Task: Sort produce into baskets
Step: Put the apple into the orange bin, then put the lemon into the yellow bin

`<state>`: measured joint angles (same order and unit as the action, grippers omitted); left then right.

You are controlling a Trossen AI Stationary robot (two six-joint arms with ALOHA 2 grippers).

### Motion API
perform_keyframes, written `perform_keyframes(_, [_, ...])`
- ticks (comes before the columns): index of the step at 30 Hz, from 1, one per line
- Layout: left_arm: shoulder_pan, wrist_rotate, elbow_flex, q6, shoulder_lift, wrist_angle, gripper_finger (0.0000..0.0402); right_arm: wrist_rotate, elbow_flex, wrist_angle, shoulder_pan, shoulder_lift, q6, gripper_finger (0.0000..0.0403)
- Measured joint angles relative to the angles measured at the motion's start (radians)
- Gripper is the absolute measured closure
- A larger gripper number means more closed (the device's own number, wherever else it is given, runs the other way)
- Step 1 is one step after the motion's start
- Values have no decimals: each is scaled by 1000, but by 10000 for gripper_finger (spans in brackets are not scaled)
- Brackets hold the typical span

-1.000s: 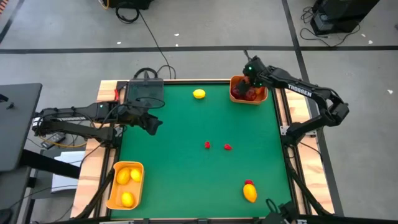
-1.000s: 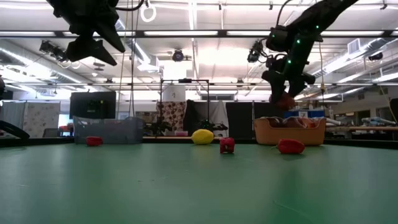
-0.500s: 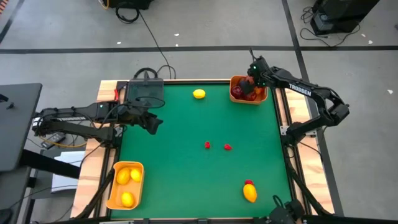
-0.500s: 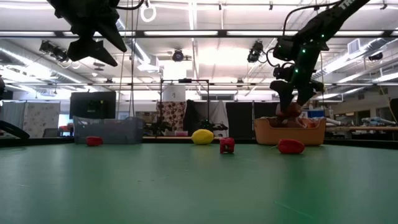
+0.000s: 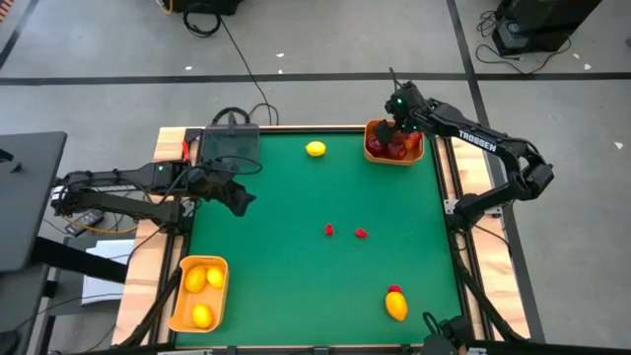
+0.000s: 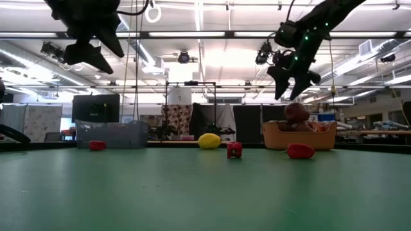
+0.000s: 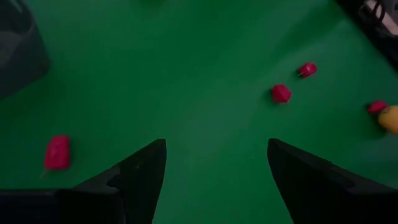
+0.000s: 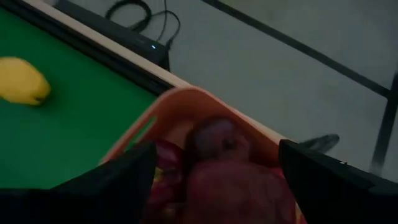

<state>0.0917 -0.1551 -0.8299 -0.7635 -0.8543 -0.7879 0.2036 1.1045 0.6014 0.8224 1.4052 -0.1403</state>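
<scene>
Right gripper [image 6: 292,82] empty, jaws apart, above far orange bin [image 5: 393,145] of red fruit [image 6: 296,113]; lift clear before turning. Left gripper [image 5: 237,200] jaws spread, nothing held, near grey tray [image 5: 230,144]. Lemon [image 5: 315,149], small red bits [image 5: 361,234] on tabletop [image 5: 296,286]: descend straight, centre jaws
</scene>
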Motion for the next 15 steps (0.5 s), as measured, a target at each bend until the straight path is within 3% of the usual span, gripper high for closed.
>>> perform_keyframes(7, [0, 3, 0, 0, 0, -3, 115, -4, 79, -30, -63, 0, 3, 58])
perform_keyframes(15, [0, 2, 0, 16, 0, -3, 115, -168, 154, -102, -134, 0, 1, 63])
